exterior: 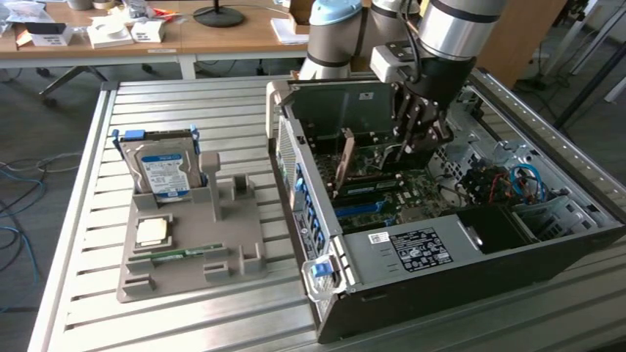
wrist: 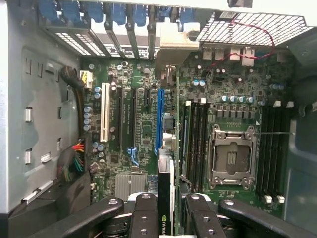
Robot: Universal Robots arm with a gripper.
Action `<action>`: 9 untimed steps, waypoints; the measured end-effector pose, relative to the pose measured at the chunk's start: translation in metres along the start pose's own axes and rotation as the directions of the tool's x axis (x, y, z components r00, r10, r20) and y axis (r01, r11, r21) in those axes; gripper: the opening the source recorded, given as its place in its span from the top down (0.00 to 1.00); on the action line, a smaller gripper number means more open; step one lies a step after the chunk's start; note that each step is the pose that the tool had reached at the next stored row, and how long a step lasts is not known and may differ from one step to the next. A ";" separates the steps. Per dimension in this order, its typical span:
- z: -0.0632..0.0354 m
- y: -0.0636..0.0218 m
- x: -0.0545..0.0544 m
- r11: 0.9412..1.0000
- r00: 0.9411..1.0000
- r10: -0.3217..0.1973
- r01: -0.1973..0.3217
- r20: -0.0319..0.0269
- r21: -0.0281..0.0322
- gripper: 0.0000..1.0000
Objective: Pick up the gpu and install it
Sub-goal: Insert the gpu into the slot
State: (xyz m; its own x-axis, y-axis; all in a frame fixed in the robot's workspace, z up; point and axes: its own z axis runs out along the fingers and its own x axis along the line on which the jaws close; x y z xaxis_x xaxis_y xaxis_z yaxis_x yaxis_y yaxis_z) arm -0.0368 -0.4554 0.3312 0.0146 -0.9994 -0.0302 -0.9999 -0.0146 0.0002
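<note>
The gpu is a thin dark card seen edge-on between my fingers. It stands just above the motherboard, in line with the blue expansion slot. My gripper is shut on it. In the exterior view the gripper reaches down into the open computer case. There the gpu hangs upright over the motherboard, near the case's rear wall. I cannot tell whether its lower edge touches the slot.
A grey parts holder lies on the slatted table at the exterior view's left. It carries a blue-labelled hard drive, a small square chip and a green memory stick. Cables and an empty processor socket sit inside the case.
</note>
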 end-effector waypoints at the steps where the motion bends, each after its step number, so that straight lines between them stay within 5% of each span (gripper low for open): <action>1: 0.0003 0.0000 0.000 1.000 1.000 0.000 0.000 0.000 0.000 0.74; 9: 0.0066 0.0002 0.000 1.000 1.000 0.001 -0.001 0.000 0.000 0.74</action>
State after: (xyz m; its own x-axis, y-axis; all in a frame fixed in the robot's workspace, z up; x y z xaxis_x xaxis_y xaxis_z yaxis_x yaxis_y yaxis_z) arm -0.0370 -0.4554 0.3247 0.0141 -0.9994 -0.0302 -0.9999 -0.0141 0.0002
